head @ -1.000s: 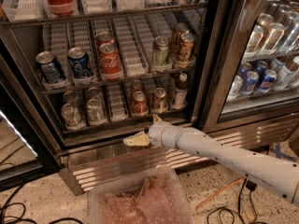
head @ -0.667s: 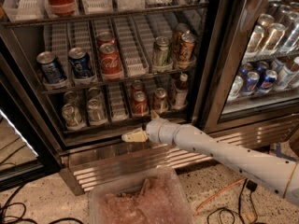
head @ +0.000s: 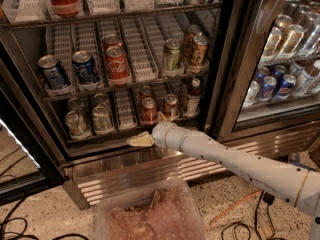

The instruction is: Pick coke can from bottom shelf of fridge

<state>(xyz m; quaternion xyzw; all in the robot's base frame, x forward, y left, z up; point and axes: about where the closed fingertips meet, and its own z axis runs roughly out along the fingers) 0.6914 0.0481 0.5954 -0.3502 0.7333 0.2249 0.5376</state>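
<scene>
1. The coke can [head: 148, 111] stands upright in a white tray on the bottom shelf [head: 107, 136] of the fridge [head: 235, 84], with silver cans [head: 102, 118] to its left and a darker can [head: 170, 105] to its right.
2. The gripper [head: 142, 140] hangs at the shelf's front edge, just below the coke can, not touching it.
3. It is open.

Pincer [head: 141, 140] cream, matt, plastic-looking, at near edge of bottom shelf [head: 124, 115]: dark metal wire, white ribbed plastic trays. Coke can [head: 148, 111] glossy red metal, silver top. Fridge [head: 235, 84]: black frame, reflective glass doors, shiny ribbed steel base panel [head: 150, 171]. Arm [head: 240, 161] smooth off-white matt shell. Floor [head: 30, 204] speckled stone; near bin [head: 150, 219] translucent plastic.
</scene>
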